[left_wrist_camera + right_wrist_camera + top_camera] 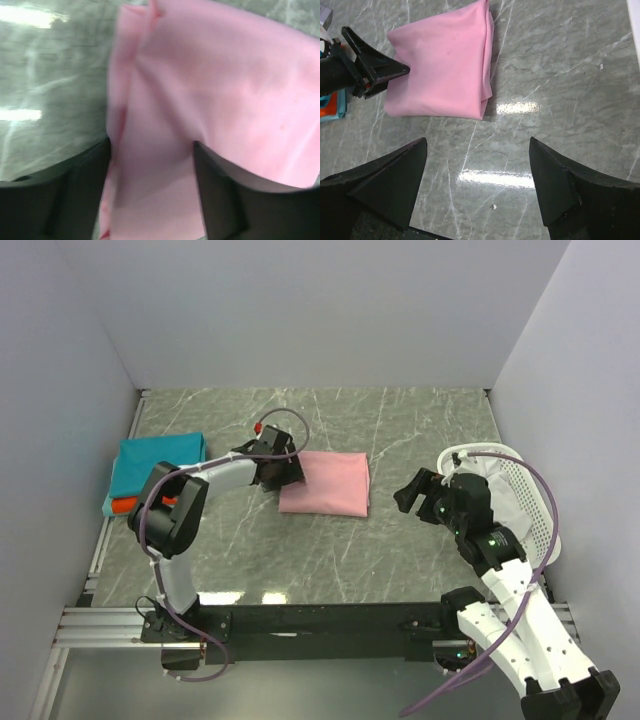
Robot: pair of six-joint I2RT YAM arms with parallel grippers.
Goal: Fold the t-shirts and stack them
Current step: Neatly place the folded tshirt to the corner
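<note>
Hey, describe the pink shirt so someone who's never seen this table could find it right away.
On the grey marble table, look near the middle, between the teal shirt at the left and the white basket at the right. The pink shirt lies there folded into a flat rectangle, the left gripper at its left edge. It is the only pink thing there.

Bright, even overhead light is recorded. Glare is seen on the table (570,75) towards 6 o'clock, right wrist view. Left wrist view is blurred; pink t-shirt (225,100) softened.
</note>
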